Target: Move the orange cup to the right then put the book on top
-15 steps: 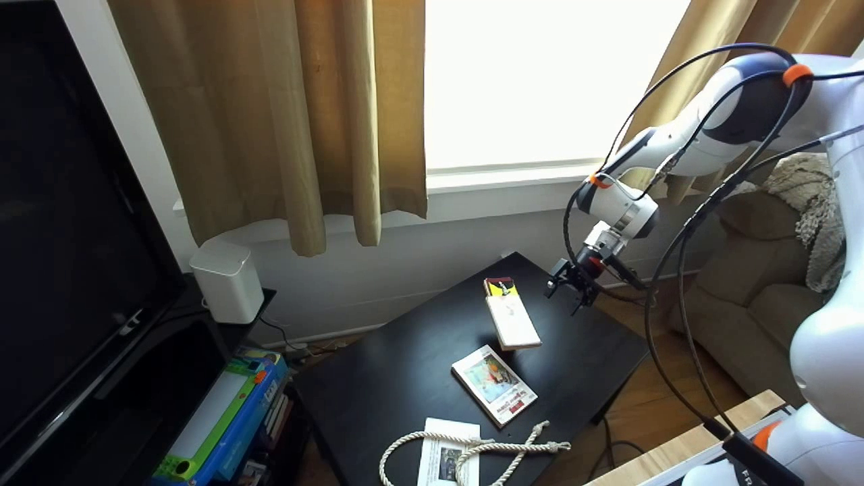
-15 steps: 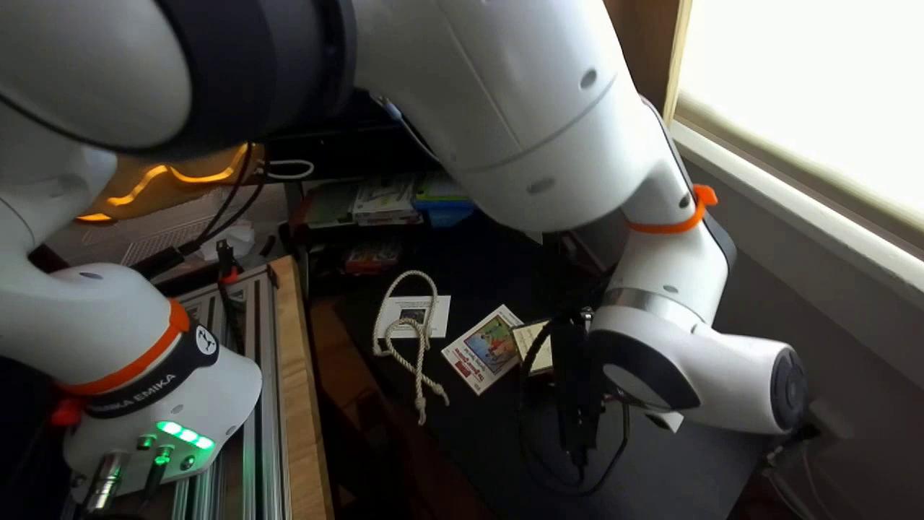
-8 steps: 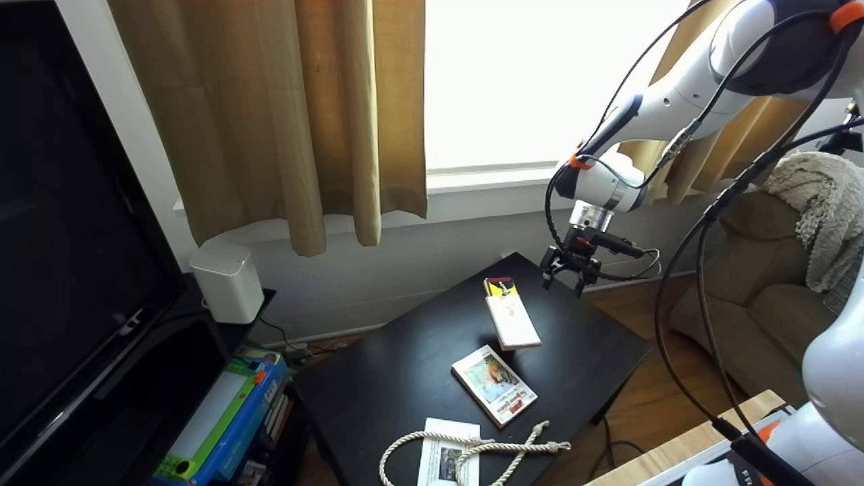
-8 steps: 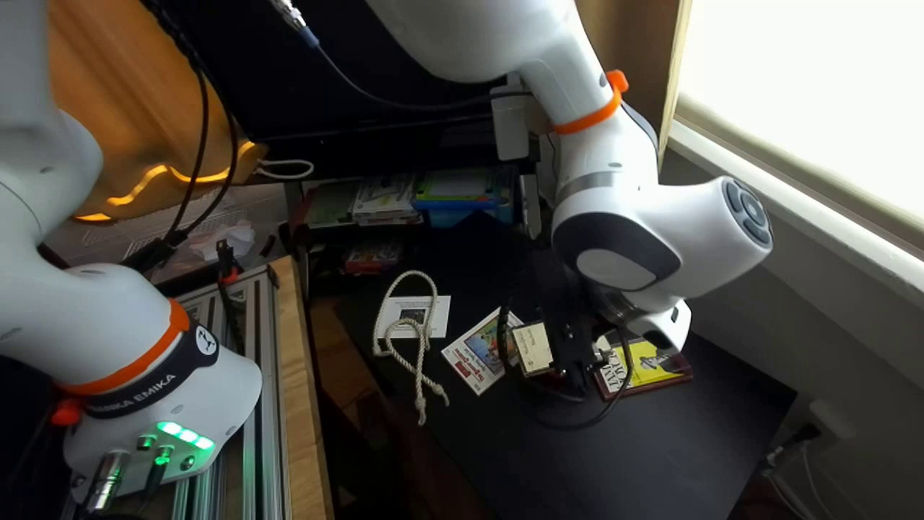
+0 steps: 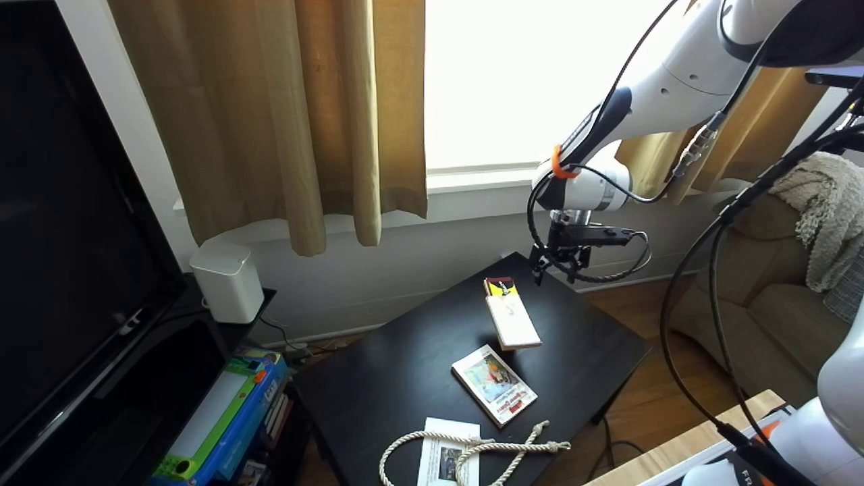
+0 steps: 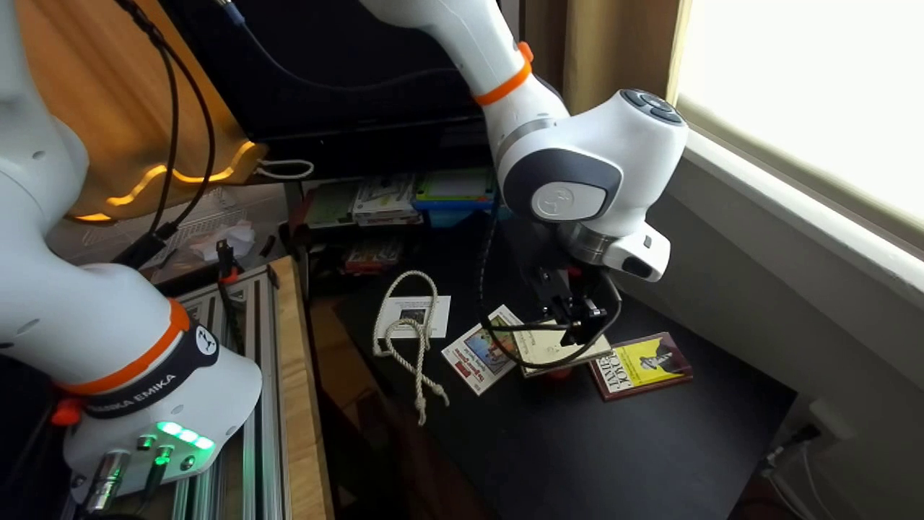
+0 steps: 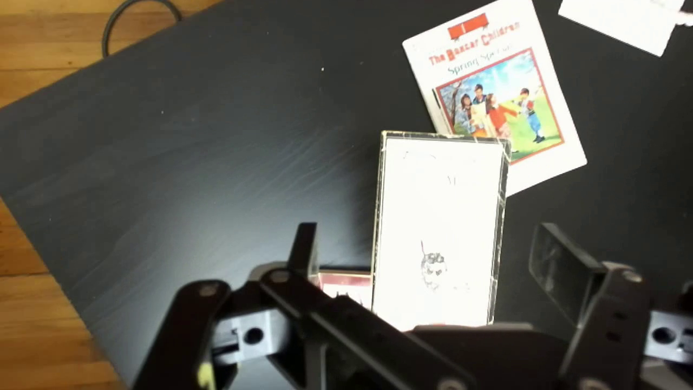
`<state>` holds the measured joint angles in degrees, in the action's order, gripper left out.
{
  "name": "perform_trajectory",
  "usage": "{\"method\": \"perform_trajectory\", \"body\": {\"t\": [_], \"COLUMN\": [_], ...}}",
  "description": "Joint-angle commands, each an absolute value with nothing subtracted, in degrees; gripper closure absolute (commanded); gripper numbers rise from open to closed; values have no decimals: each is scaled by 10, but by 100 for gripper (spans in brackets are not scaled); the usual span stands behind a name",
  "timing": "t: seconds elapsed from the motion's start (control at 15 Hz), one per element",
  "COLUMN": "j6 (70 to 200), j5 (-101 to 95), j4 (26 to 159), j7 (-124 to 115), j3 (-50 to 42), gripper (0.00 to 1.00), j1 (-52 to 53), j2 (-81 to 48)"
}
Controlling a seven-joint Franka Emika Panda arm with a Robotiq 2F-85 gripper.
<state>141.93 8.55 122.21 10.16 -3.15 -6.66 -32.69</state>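
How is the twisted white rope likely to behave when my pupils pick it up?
Probably floppy: the rope lies in loose curves. Its ridged twist suggests it may not be very slippery. It crosses the white printed card or book, which it might drag.

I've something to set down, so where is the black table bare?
Bare: the table between the pale book and the edge away from the TV; also between the Boxcar book and the wall-side edge. Crowded: the yellow book, pale book (something red beneath) and Boxcar book close together; then the rope over the paper.
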Motion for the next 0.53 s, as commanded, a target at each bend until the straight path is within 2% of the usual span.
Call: {"method": "perform_trajectory", "body": {"t": [0.0,0.13,0.47], "j6": [1501,1485,1506], "j5": [56,63,60], "j4": [1285,1255,1273], "j7": [69,79,74], "j3": [-35,-23,-23], "gripper": [0,0,0], "j1": [-51,-65,-61], "j2": [-289,-310,-299]}}
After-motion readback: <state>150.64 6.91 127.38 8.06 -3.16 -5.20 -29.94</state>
